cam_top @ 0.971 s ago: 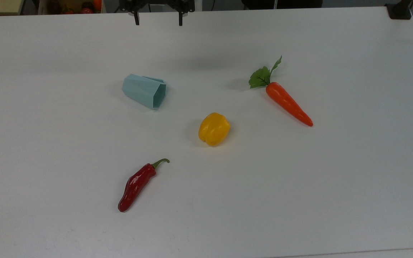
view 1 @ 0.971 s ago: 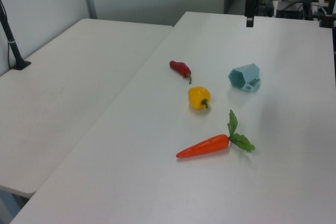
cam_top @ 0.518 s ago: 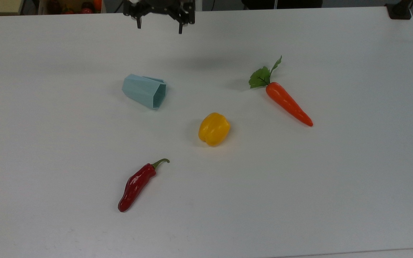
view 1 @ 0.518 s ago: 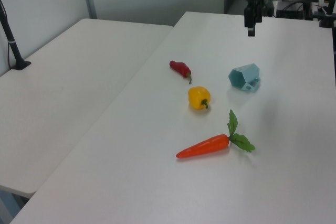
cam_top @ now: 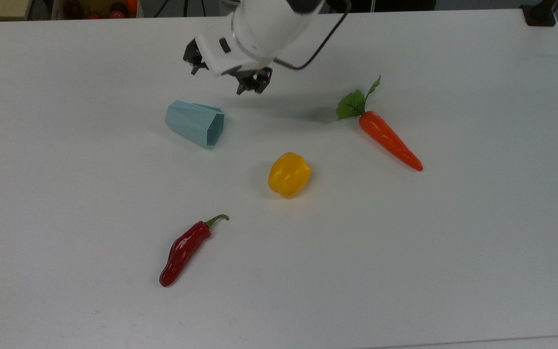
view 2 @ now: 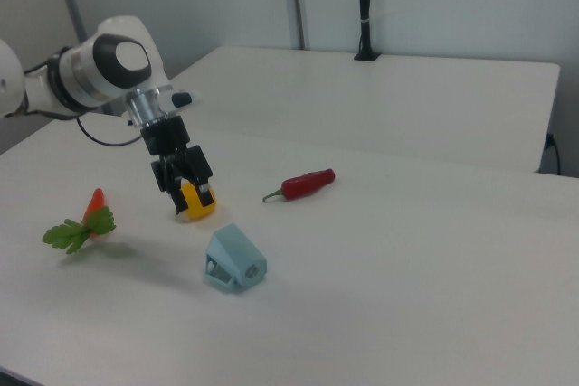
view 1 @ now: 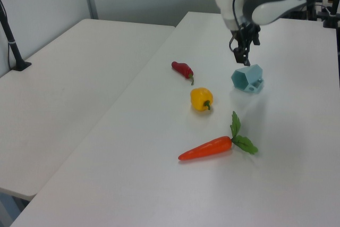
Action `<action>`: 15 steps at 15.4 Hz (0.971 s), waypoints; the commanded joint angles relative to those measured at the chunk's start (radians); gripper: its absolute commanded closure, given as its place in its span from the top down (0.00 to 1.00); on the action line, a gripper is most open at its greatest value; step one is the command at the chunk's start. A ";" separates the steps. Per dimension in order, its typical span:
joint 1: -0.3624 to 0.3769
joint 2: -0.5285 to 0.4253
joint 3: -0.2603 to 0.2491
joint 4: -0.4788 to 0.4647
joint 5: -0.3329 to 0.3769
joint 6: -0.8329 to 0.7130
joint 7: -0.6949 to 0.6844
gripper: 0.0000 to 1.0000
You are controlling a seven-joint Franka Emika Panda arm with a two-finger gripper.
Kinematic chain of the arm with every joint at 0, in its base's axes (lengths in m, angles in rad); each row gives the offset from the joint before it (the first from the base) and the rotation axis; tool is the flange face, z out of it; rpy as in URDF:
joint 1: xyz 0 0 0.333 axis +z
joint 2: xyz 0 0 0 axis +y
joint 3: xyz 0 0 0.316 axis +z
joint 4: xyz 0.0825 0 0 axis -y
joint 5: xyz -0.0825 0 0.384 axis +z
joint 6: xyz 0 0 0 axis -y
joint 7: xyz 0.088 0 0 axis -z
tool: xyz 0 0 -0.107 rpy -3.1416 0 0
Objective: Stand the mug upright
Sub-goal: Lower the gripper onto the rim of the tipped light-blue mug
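Bench [cam_top: 453,266] first: the mug [cam_top: 195,123] lies on its side among toy vegetables, rim toward the yellow pepper [cam_top: 288,174]. My gripper [cam_top: 225,80] hovers just beyond it, jaws spread wide, empty. Pale teal, faceted, rigid; I judge it light, so I'd pinch one rim wall.

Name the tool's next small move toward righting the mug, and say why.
Probably lower the tool toward the mug. The mug lies on its side on the table, its open rim facing the yellow pepper, and the open tool hangs above it, touching nothing.
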 commanded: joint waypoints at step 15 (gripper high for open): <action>0.037 0.216 -0.005 0.009 -0.259 0.047 0.392 0.80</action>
